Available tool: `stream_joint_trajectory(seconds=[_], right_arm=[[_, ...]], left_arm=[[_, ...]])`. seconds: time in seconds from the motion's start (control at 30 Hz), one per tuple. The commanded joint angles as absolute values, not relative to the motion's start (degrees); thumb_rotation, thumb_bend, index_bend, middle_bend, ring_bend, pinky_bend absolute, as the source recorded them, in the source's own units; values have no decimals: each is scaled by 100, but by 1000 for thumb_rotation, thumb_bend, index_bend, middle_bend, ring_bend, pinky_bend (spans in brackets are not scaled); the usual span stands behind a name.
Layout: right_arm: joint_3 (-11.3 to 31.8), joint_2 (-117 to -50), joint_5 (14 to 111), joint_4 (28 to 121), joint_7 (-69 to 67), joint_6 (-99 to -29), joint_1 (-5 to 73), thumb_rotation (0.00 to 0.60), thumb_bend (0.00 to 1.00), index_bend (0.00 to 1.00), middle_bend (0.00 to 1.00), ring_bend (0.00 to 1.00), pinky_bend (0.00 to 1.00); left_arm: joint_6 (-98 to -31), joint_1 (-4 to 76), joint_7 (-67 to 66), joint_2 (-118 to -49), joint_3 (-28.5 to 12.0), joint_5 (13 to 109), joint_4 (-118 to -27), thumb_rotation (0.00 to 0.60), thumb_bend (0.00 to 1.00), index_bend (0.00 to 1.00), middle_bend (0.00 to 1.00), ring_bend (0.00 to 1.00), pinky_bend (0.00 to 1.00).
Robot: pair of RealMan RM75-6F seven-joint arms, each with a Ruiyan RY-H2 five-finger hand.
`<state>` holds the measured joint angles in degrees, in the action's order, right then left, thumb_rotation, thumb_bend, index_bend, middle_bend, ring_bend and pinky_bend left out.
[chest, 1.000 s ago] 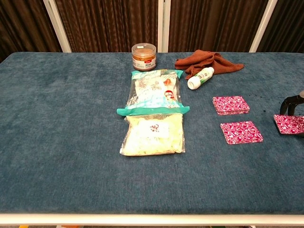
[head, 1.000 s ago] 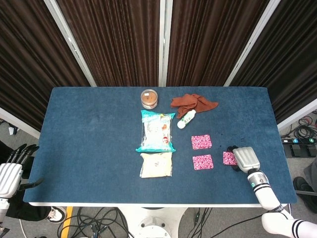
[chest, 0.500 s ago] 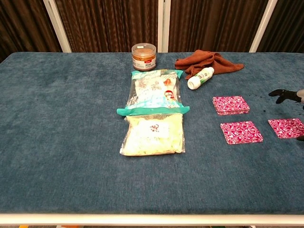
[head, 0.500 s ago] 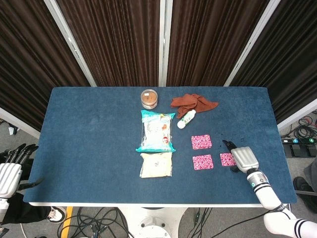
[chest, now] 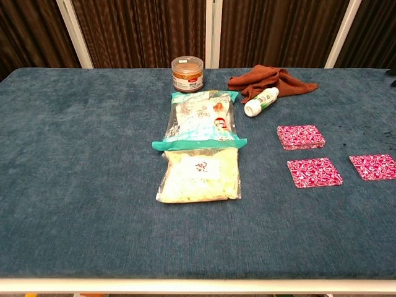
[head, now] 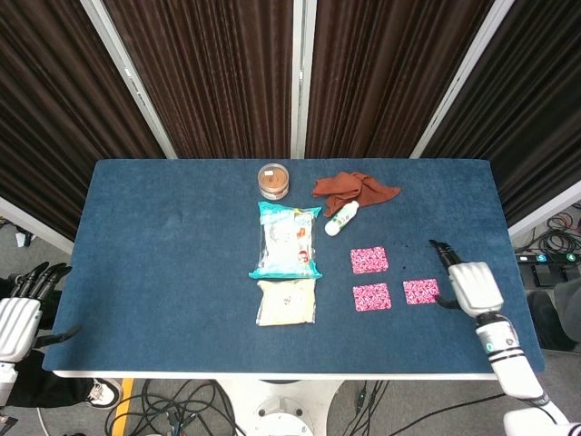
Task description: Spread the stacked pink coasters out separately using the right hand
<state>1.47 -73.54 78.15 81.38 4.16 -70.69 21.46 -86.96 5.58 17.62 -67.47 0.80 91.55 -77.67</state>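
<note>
Hovering right robot hand (head: 474, 287) beside pink coasters (head: 421, 291), fingers spread, holding nothing; snack bag (chest: 200, 119) print unreadable.

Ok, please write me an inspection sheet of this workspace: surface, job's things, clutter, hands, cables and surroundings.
Surface: blue table, cloth-like top.
Job's things: three pink coasters, all flat and apart: rear coaster, front coaster, right coaster. Whether the rear one is still a stack, cannot tell.
Clutter: jar, brown cloth, white bottle lying against the cloth, teal pouch, clear bag overlapped by the pouch's front edge.
Hands: right hand beside the right coaster, holding nothing, fingers apart. Left hand off the table's left front corner, holding nothing.
Cables: a tangle on the floor under the front edge; more at the right.
Surroundings: dark curtains with white posts behind.
</note>
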Motion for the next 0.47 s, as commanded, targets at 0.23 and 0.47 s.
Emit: stream_joint_trajectory(seconds=[0.23,0.47], right_arm=[[279,-7551,8166,7460,-414,-8766,1087,600,60,0,0,0,0],[371,-7321,8214,7567,-977,-8824,930,600,83,0,0,0,0]], left_arm=[[-8680,565,1702,-6713,82,9148,-7810,600,19,125,100,0,128],[-8653,573,1627,-6755,102,9167,-7823,600,20,124,100,0,128]])
